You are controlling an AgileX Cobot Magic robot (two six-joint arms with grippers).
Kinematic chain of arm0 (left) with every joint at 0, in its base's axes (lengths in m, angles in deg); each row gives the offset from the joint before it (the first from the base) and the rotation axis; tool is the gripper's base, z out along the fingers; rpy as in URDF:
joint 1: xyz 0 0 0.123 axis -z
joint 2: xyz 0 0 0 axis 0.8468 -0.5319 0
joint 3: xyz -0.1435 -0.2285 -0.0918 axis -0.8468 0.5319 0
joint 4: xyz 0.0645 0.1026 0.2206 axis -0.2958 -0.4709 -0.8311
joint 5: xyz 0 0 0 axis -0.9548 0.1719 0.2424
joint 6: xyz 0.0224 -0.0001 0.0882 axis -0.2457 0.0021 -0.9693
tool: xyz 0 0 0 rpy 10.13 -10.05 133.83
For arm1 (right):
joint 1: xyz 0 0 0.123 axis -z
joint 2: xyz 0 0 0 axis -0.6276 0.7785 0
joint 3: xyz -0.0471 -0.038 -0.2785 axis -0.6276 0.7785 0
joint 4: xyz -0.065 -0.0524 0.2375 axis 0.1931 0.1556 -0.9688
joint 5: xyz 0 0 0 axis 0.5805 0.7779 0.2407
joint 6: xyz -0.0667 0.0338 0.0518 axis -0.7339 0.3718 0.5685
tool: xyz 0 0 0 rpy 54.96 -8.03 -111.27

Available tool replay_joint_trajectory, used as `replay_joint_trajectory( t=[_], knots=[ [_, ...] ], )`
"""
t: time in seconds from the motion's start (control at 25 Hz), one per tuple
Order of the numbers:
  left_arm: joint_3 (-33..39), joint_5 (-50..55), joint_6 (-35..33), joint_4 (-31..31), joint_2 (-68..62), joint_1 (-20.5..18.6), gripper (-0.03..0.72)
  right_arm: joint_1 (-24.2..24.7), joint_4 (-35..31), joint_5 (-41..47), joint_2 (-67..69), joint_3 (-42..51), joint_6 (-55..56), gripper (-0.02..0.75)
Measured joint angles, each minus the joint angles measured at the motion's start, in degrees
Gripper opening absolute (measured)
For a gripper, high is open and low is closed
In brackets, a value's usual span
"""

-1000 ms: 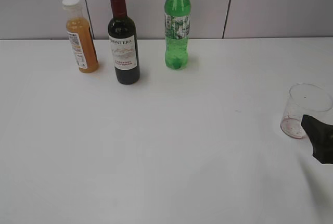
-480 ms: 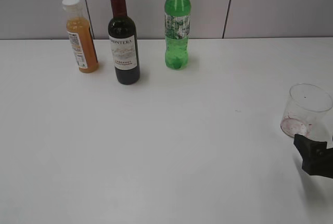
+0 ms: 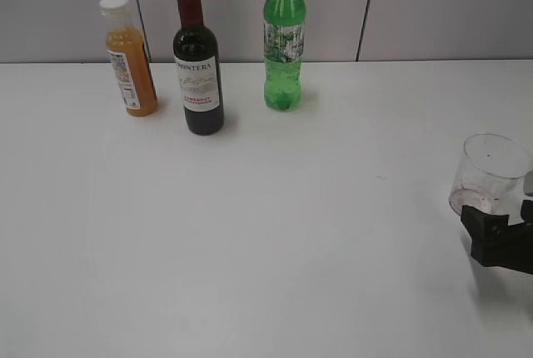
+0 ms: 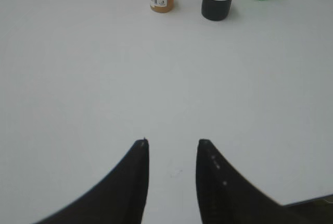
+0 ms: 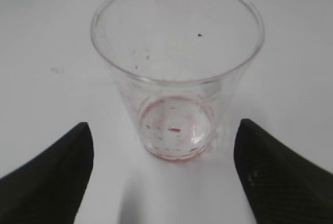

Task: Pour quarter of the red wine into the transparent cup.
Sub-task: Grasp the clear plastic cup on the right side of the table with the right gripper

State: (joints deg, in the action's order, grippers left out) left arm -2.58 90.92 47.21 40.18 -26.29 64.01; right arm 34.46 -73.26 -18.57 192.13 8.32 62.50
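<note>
- Standing at the right edge of the white table, the transparent cup is upright, with reddish residue ringing its base; a broad bare stretch of tabletop separates it from the bottles.
- Along the back wall stand three bottles in a row: orange juice bottle, the red wine and green soda bottle, each apart from its neighbour (wine between the other two).
- Right gripper: jaws spread wide, wider than the cup's base, one finger on either side of it; neither finger touches the cup in the right wrist view. It holds nothing. In the exterior view it sits low at the frame's right edge, just in front of the cup.
- Left gripper: fingers parted by a narrow gap, empty, over bare table well short of the bottles.
- Legible writing: "FRONTERA" on the wine's white label; the left wrist view reads "CABERNET SAUVIGNON" beneath. Other labels are too small to read.
</note>
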Motion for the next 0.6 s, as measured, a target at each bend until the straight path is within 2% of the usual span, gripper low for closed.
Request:
replay_joint_trajectory(
  t=[0.6],
  knots=[
    [0.00,0.00,0.00,0.00,0.00,0.00,0.242,0.00,-1.21,-0.02,8.75,-4.14,0.00,0.668]
  ],
)
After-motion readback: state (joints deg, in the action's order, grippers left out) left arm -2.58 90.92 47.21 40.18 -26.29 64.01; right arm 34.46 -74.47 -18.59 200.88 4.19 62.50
